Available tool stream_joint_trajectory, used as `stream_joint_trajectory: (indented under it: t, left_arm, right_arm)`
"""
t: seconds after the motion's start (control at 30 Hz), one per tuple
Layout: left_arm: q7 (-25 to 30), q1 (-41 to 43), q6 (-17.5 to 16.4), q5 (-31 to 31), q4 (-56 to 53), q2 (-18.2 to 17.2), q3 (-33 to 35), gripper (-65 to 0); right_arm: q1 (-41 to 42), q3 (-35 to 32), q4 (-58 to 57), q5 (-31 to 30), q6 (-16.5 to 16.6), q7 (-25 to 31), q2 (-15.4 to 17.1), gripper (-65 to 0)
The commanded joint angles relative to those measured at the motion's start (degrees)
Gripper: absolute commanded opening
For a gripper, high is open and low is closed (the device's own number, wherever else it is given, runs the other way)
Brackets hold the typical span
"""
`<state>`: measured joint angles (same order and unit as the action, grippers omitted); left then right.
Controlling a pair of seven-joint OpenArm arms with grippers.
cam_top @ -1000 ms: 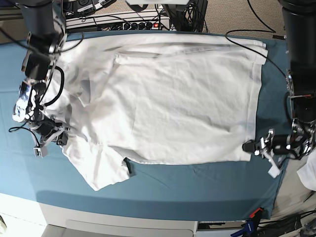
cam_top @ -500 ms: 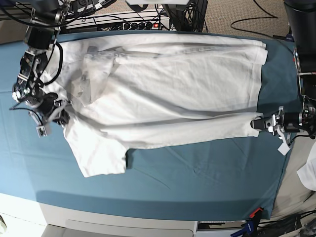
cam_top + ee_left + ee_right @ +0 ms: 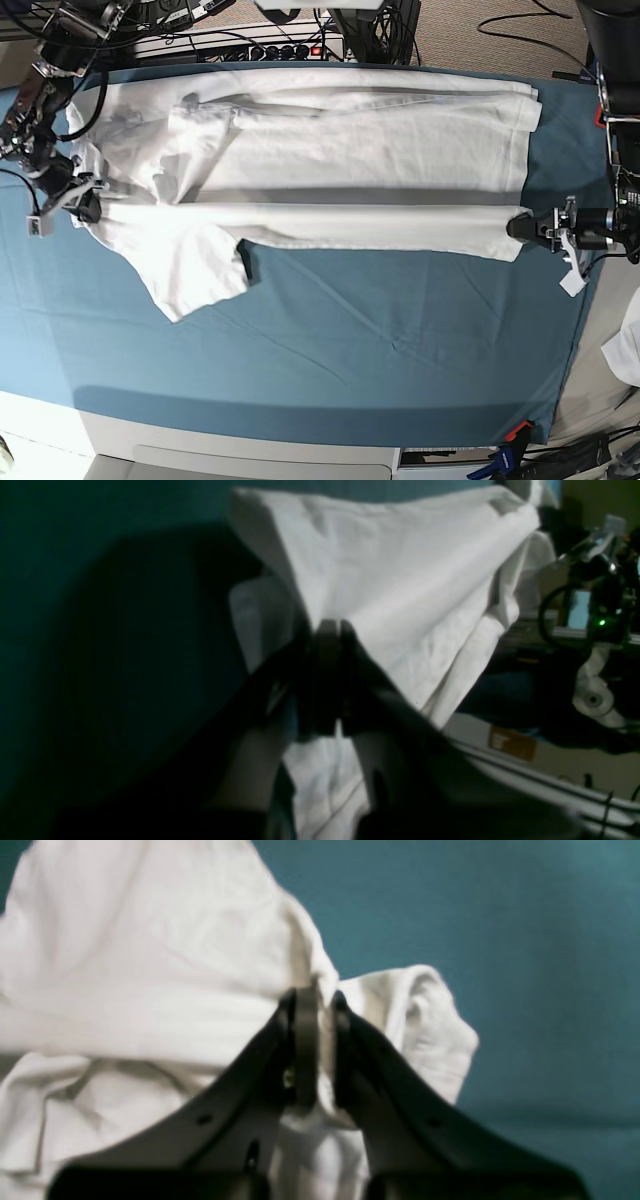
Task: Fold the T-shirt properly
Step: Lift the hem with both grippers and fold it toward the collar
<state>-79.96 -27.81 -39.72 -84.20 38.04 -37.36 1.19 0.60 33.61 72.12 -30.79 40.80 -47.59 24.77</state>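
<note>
Teal-blue cloth sheet [image 3: 400, 340] covers the surface; near half bare. The T-shirt [image 3: 330, 160] lies on the far half, spread lengthwise left to right in base view, near long edge lifted and doubled toward the far side as a raised fold band. One short sleeve [image 3: 190, 270] hangs off the fold at base-view left, flat on the sheet.

Left claw [image 3: 522, 226] at base-view right: clenched on the T-shirt's corner at the hem end; left wrist view shows fabric pinched between closed jaws, cloth draping away from the pinch.

Right claw [image 3: 82, 207] at base-view left: clenched on the T-shirt near the shoulder; right wrist view shows a fabric ridge clamped between the jaws, sheet behind it.

Small white fabric scrap [image 3: 628, 345] off the surface at the right edge.
</note>
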Motion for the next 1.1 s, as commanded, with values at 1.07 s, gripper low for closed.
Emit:
stream_joint_trajectory:
  t: [1.07]
  left_arm:
    - [-0.04, 2.89, -0.28, -0.80, 7.34, -5.05, -0.24, -65.0]
  right_arm:
    - [-0.96, 1.77, 1.07, -17.31, -0.80, -15.52, 1.77, -65.0]
